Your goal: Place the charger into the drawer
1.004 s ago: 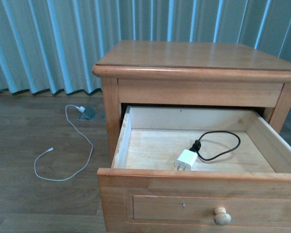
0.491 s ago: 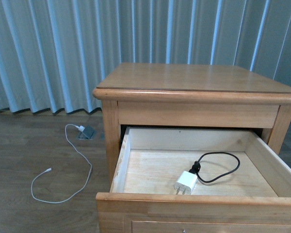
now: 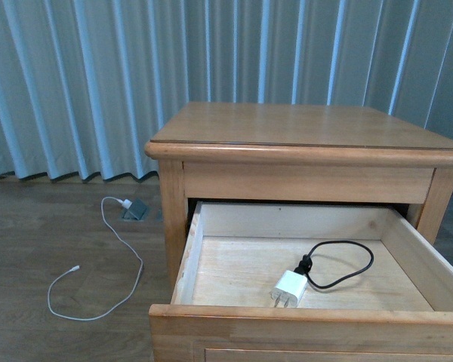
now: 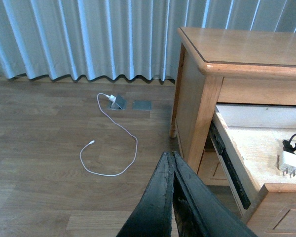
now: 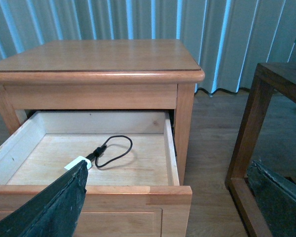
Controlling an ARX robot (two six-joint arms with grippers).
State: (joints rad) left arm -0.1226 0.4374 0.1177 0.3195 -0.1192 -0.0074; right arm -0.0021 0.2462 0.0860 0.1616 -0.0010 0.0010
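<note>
The white charger (image 3: 289, 288) lies on the floor of the pulled-out drawer (image 3: 211, 311), its black cable (image 3: 341, 262) looped behind it. It also shows in the left wrist view (image 4: 289, 164) and, partly hidden by a finger, in the right wrist view (image 5: 79, 162). My left gripper (image 4: 168, 163) is shut and empty, over the wooden floor to the left of the nightstand. My right gripper (image 5: 172, 192) is open and empty, in front of the drawer's right front corner (image 5: 180, 190). Neither gripper shows in the front view.
The nightstand (image 3: 302, 132) stands before a blue-grey curtain (image 3: 83, 75). A long thin white cable (image 3: 113, 249) runs from a floor socket (image 3: 135, 209) across the floor at left. A dark wooden frame (image 5: 246, 148) stands to the right of the nightstand.
The front view has tilted upward: the drawer front with its knob has dropped out of the bottom of the frame. The charger lies in the same place in the drawer.
</note>
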